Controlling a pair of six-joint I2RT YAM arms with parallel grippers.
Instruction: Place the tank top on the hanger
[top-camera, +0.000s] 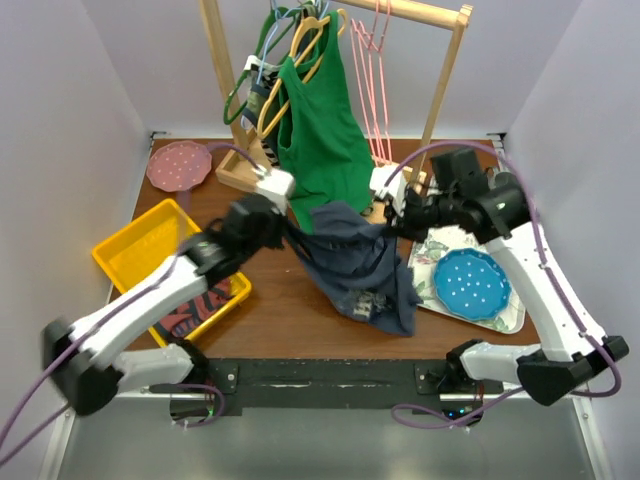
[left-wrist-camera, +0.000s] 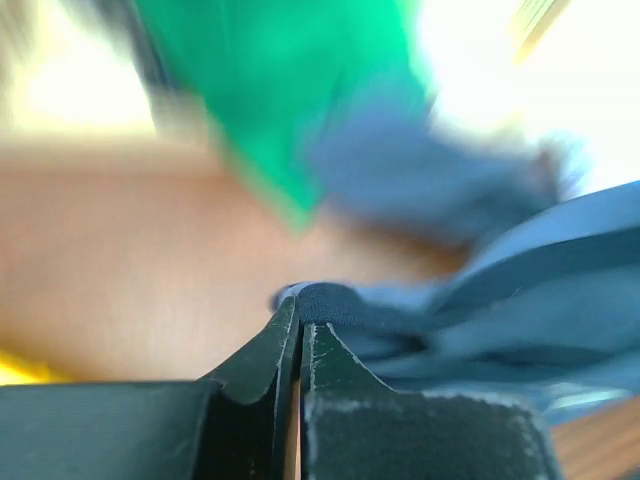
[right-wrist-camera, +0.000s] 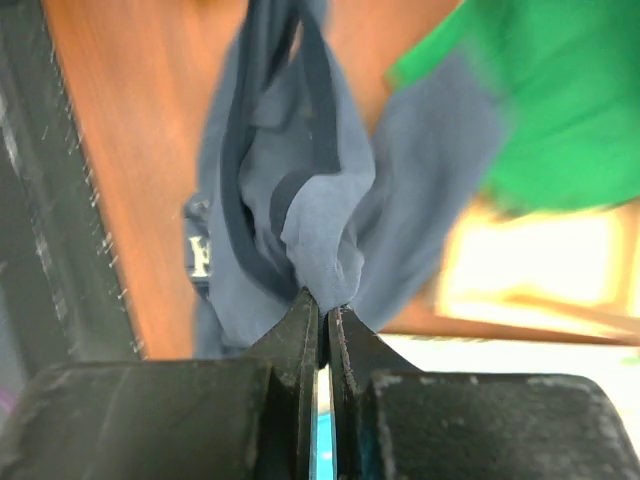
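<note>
Left gripper (top-camera: 284, 234) is pinched shut on a dark banded edge of the slate-blue sleeveless fabric tank top (top-camera: 365, 268), which sags between both arms and droops toward the brown wooden table (top-camera: 290, 310). We find the thin pink wire hanger (top-camera: 379, 80) up on the wooden rack (top-camera: 446, 60), well apart. Right gripper (top-camera: 393, 228) is likewise clamped on bunched cloth. We judge the garment light, limp and slip-prone (the banded strap edges offer the surest hold).

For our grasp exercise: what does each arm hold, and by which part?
Navy tank top: left fingers pinch its dark bound edge, right fingers a bunched fold.
</note>
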